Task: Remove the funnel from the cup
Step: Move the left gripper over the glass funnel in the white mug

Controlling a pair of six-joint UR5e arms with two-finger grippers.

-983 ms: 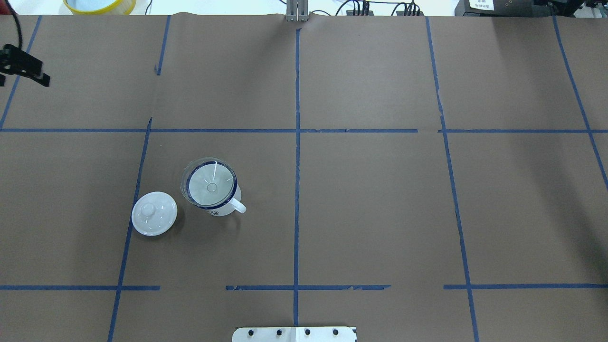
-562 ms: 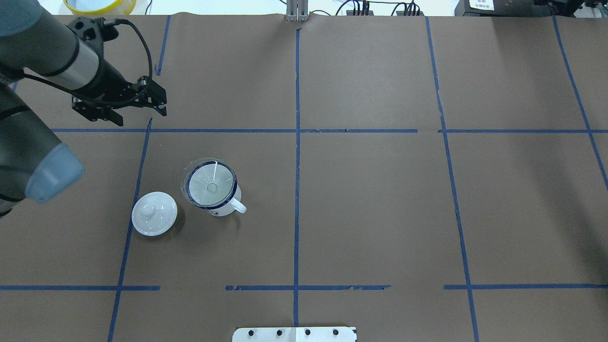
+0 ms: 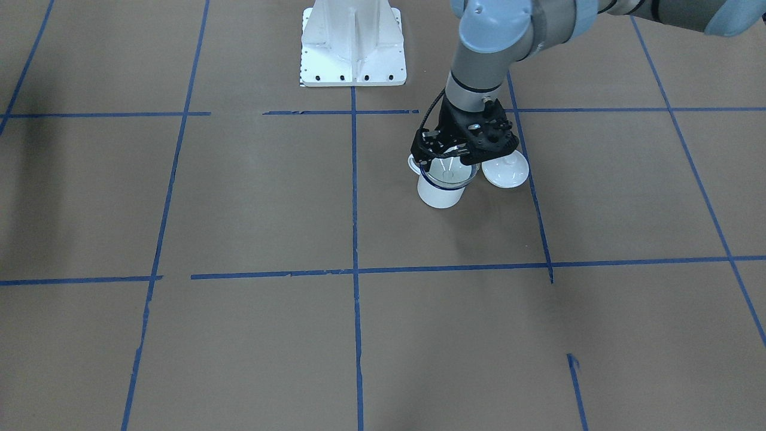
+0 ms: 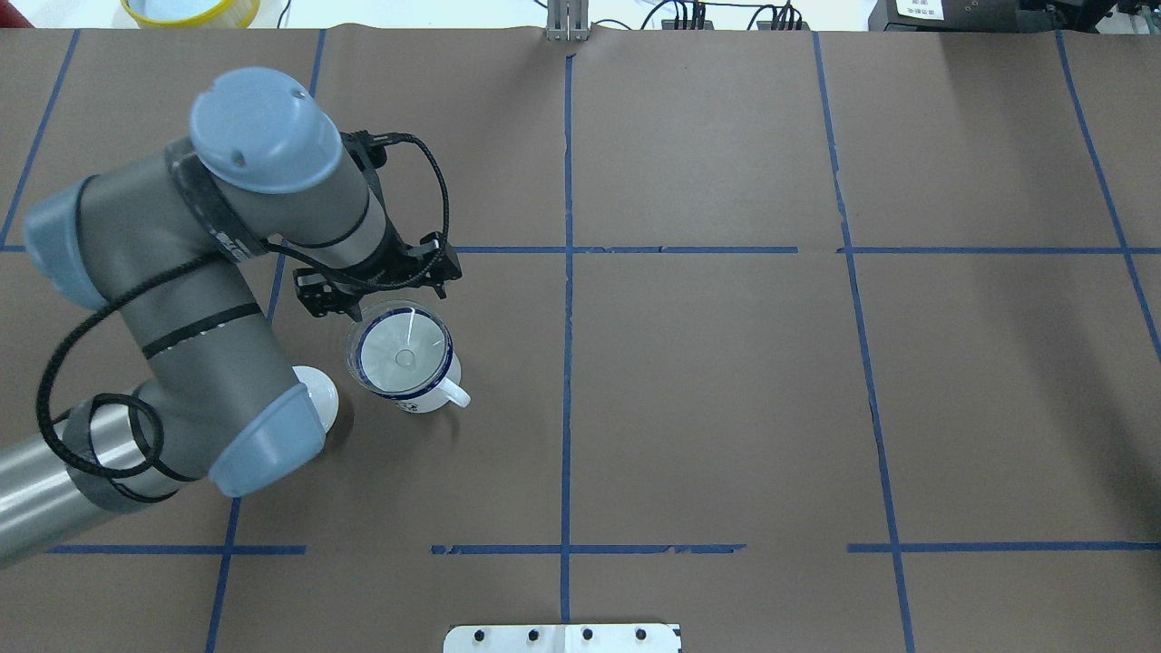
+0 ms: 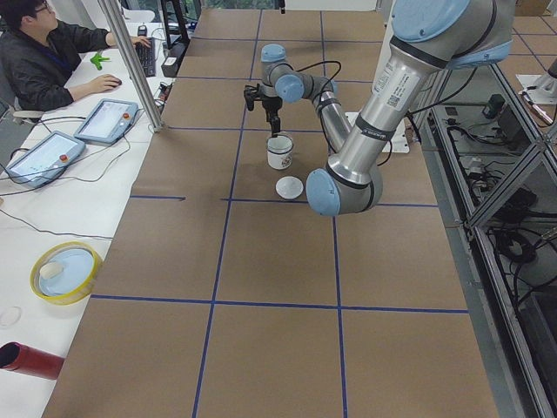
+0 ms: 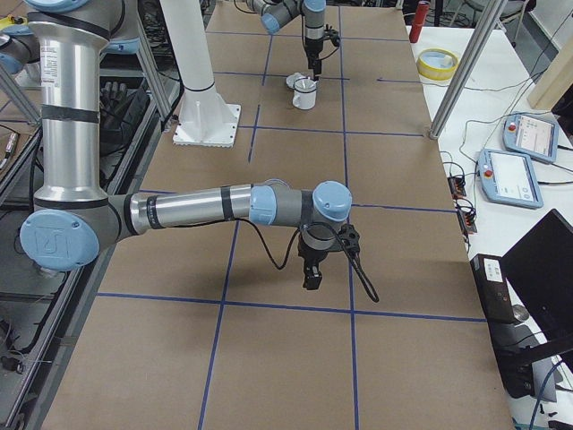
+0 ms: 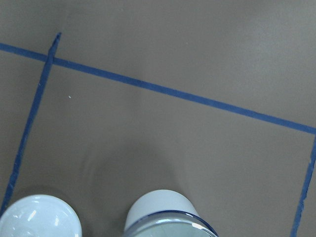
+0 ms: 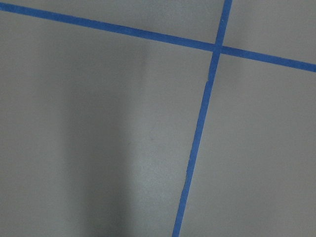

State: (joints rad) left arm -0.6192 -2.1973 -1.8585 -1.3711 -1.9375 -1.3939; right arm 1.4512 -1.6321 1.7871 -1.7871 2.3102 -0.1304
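Note:
The white cup (image 4: 426, 385) with a dark blue rim stands left of the table's centre, its handle toward the robot's right. The clear funnel (image 4: 404, 349) sits in its mouth. Both show in the front view, cup (image 3: 440, 193) and funnel (image 3: 450, 174), and at the bottom of the left wrist view, cup (image 7: 162, 210). My left gripper (image 4: 379, 292) hovers open just above the cup's far rim, holding nothing; it also shows in the front view (image 3: 462, 152). My right gripper (image 6: 312, 273) hangs over bare table far from the cup; I cannot tell if it is open.
A white knobbed lid (image 3: 506, 170) lies beside the cup on the robot's left, partly under my left arm (image 4: 227, 299) in the overhead view. The robot's base plate (image 3: 353, 45) is at the near edge. A yellow bowl (image 5: 66, 270) and an operator (image 5: 43, 52) are beyond the far edge.
My left arm has swung in from the table's far left corner to just above the cup. Cup, funnel and lid have not moved.

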